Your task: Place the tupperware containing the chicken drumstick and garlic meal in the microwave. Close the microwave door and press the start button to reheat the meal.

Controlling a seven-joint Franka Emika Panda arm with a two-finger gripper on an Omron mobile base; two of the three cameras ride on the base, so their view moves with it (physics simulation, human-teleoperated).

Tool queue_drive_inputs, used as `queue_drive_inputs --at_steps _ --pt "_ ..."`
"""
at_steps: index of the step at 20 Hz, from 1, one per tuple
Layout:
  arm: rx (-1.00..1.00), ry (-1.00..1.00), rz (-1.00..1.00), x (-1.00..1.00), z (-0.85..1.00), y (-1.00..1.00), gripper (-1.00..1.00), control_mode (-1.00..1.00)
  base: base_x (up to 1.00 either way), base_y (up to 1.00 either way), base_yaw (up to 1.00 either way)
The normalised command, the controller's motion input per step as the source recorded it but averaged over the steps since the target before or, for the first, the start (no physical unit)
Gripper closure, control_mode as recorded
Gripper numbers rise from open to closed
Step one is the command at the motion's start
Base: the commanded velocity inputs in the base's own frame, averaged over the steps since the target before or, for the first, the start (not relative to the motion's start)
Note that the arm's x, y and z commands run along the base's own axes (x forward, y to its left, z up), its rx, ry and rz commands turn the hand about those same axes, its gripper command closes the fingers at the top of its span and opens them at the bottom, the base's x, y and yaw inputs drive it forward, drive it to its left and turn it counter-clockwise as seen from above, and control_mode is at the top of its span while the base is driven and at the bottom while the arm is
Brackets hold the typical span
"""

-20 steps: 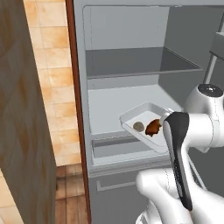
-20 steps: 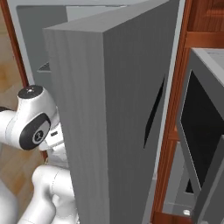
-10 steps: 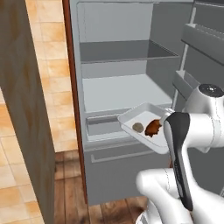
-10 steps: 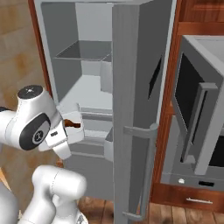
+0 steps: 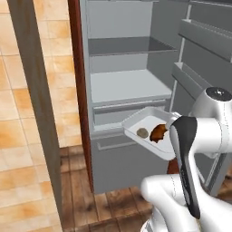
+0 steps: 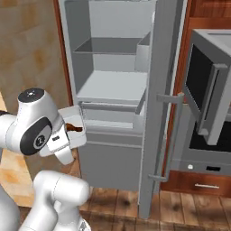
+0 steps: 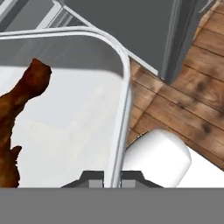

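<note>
The tupperware (image 5: 149,131) is off the shelves and hangs in the air in front of the open fridge (image 5: 127,86), carried by the arm. The tool (image 7: 112,178) is nearly closed, its two tips pinching the tray's rim from either side, as the hand view shows. The chicken drumstick (image 5: 158,132) lies in the tray towards the arm's side, and the garlic (image 5: 142,132) sits just beside it, nearer the tray's far edge. In the hand view the drumstick (image 7: 19,113) rests against the tray's left part, with the wooden floor (image 7: 192,87) beneath.

So I judge the first part, fetching the meal, as done. The rest is still to do. The microwave (image 6: 212,97) stands to the right of the fridge door (image 6: 158,113), well apart from the tray, and the microwave door (image 6: 208,88) is swung open, so the cavity looks ready to receive it. The tray has yet to be carried round the fridge door and set inside, the microwave door shut, and the start button pressed.
</note>
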Motion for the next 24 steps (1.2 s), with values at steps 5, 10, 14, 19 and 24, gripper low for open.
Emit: queue_drive_inputs --at_steps 5,10,14,19,24 --pt "0.00 0.00 0.00 0.00 0.00 0.00 1.00 1.00 -0.64 0.39 -0.16" --pt "0.00 0.00 0.00 0.00 0.00 0.00 1.00 1.00 -0.64 0.26 -0.31" --pt "0.00 0.00 0.00 0.00 0.00 0.00 1.00 1.00 -0.79 0.14 -0.37" --pt "0.00 0.00 0.00 0.00 0.00 0.00 1.00 1.00 -0.66 0.06 -0.46" --pt "0.00 0.00 0.00 0.00 0.00 0.00 1.00 1.00 -0.16 -0.04 -0.52"
